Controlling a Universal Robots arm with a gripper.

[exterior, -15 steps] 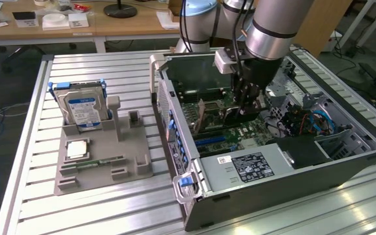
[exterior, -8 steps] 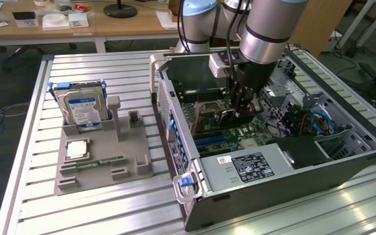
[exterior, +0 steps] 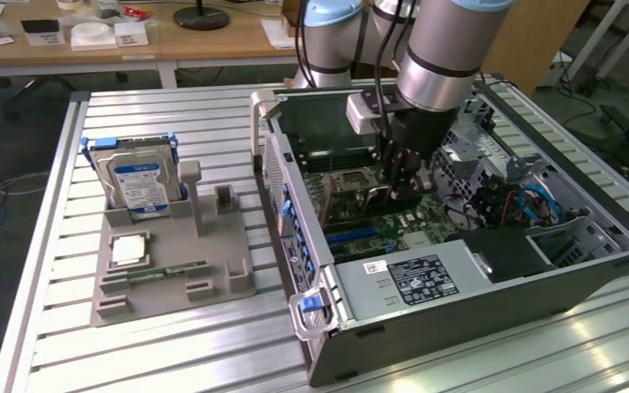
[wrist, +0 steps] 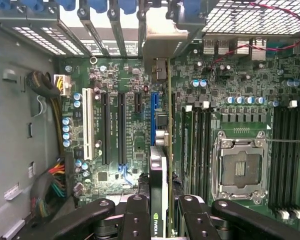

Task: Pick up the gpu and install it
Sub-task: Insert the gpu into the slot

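Robot arm (exterior: 435,65) inside an open computer case (exterior: 457,315), graphics card (wrist: 158,170) in its grip.
Exterior view: the gripper (exterior: 405,184) hangs low over the motherboard (exterior: 396,233); a hard drive (exterior: 140,184) stands in a grey holder (exterior: 173,270) well apart. Wrist view: the fingers (wrist: 137,217) are partly closed, clamping the graphics card edge-on, lined up along the blue slot (wrist: 154,117), its metal bracket (wrist: 162,35) toward the case's rear wall.
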